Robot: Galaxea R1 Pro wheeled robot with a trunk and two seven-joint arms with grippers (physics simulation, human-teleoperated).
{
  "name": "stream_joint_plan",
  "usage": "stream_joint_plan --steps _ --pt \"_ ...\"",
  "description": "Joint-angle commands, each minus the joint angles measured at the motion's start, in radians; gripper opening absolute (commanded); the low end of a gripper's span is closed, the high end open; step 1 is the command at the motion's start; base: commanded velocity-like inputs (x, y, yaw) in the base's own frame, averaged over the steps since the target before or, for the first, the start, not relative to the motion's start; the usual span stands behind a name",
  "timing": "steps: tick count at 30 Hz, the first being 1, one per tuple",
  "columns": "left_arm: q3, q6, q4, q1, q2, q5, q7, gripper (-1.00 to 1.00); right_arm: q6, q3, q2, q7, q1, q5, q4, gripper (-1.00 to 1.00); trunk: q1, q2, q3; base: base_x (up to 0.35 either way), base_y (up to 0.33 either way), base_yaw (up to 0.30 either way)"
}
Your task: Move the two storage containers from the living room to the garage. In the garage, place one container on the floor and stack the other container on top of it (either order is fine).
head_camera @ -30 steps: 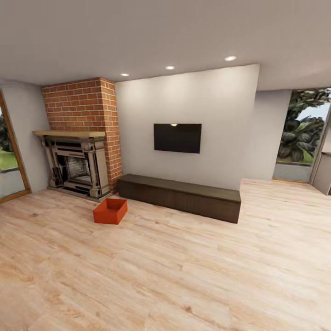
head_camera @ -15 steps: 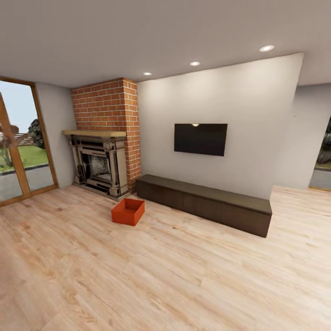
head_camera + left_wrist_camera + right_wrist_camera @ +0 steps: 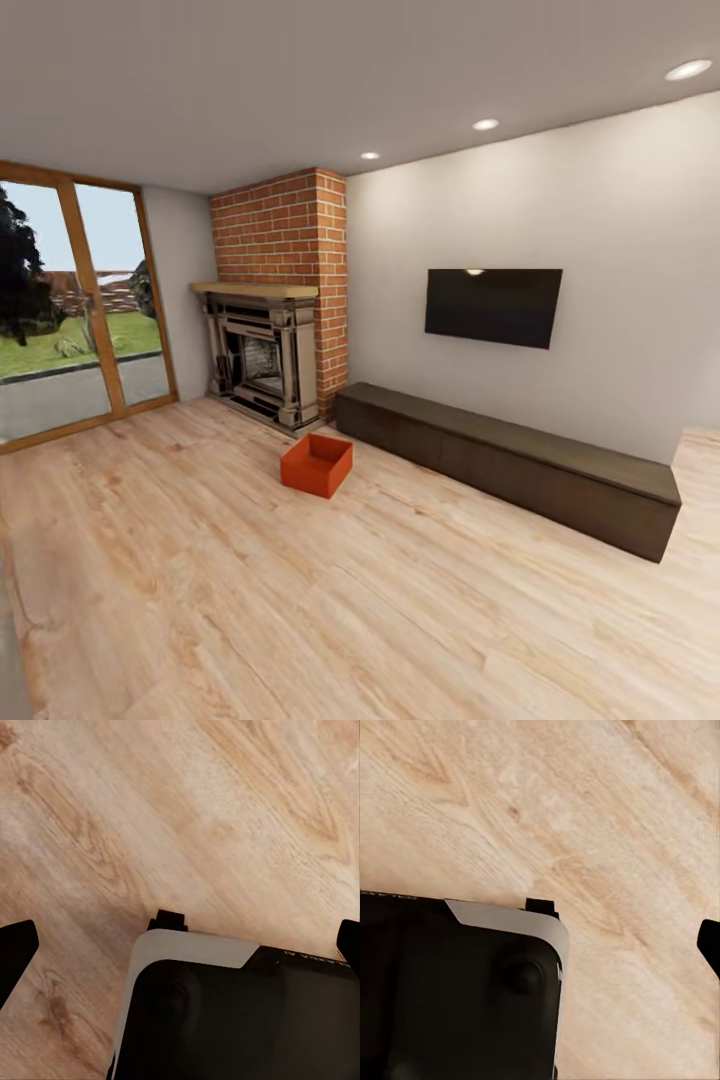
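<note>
One red-orange storage container (image 3: pixel 317 465) sits open side up on the light wood plank floor (image 3: pixel 300 600) of the living room, in front of the brick fireplace (image 3: pixel 268 355) and off the far end of a low dark bench. It lies some way ahead of me, with no arm near it. The second container is out of view. My left gripper (image 3: pixel 180 945) hangs open over bare planks, its dark fingertips (image 3: pixel 15 949) at the frame's two edges. My right gripper (image 3: pixel 540 941) is open too, with one fingertip (image 3: pixel 710 943) showing.
A long dark bench (image 3: pixel 510 465) runs along the white wall under a black TV (image 3: pixel 492 306). A wood-framed glass door (image 3: pixel 70 310) stands at the left. The robot's dark base (image 3: pixel 240 1012) shows under both wrists.
The whole picture has shifted to the right, so the camera has turned left. The glass door has come further into view. The container lies where it was.
</note>
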Motion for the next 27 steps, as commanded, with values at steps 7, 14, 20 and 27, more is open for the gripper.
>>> stream_joint_plan --steps 7,14,20,27 --pt "0.004 0.000 0.000 -0.001 0.000 0.005 0.001 1.00 -0.006 0.007 -0.001 0.002 -0.001 0.001 0.002 1.00 0.001 -0.001 -0.002 0.323 0.000 0.277" --pt "0.004 0.000 0.000 -0.001 0.000 0.005 0.001 1.00 -0.006 0.007 0.000 0.002 -0.001 0.001 0.002 1.00 0.001 -0.001 -0.002 0.323 0.000 0.285" --pt "0.004 0.000 0.000 -0.001 0.000 0.005 0.001 1.00 -0.005 0.007 0.000 0.003 -0.001 0.000 0.002 1.00 0.001 -0.001 -0.002 0.323 0.000 0.298" --pt "0.004 0.000 0.000 -0.001 0.000 0.005 0.001 1.00 -0.003 0.007 -0.001 0.014 -0.001 0.000 0.002 1.00 0.001 -0.001 -0.002 0.323 0.000 0.083"
